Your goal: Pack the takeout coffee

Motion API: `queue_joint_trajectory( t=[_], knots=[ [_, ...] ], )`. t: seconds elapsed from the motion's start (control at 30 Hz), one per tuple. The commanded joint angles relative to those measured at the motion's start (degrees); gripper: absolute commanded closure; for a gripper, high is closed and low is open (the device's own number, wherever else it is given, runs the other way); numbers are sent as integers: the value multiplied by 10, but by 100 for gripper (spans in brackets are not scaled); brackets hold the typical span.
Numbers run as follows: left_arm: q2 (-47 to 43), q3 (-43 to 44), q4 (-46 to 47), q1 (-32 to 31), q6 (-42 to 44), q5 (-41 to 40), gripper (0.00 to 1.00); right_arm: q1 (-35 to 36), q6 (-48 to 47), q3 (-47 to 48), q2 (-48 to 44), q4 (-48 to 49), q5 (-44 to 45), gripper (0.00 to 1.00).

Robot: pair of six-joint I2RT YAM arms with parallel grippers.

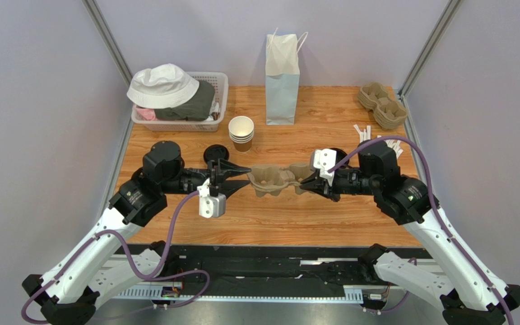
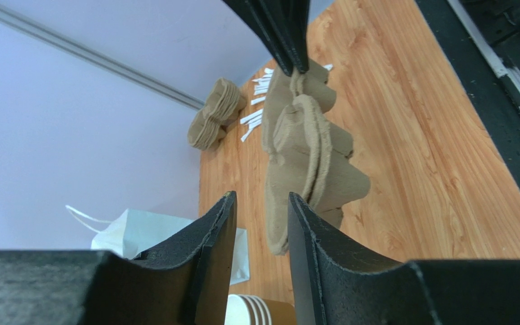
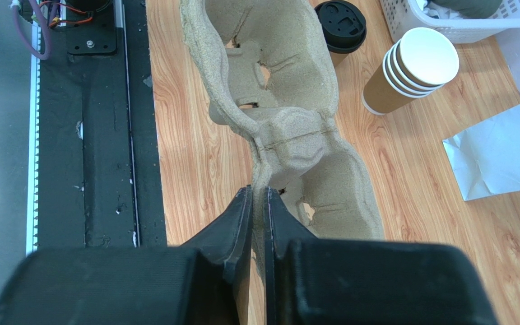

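The right claw [image 3: 257, 195] is pinching one end rim of the carrier [image 3: 296, 132] — rough moulded brown pulp, two round wells with a raised knob between — while the left claw [image 2: 261, 200] is standing parted around the opposite rim, not clamped on it. The coffee [image 3: 341, 26] is standing on the wooden table [image 1: 290, 220] beside the left claw, near the stacked cups [image 3: 415, 68], its glossy black lid bearing embossed marks too small to read. Bare planks are lying open between the carrier and the table's near edge.
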Motion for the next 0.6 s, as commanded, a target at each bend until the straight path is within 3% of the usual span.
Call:
queue_joint_trajectory(
  t=[0.0, 0.57],
  knots=[
    [-7, 1, -44, -17, 61, 35, 59, 6, 13, 23, -4, -2, 15, 100],
    [10, 9, -80, -53, 83, 5, 64, 23, -21, 28, -5, -17, 10, 100]
  ],
)
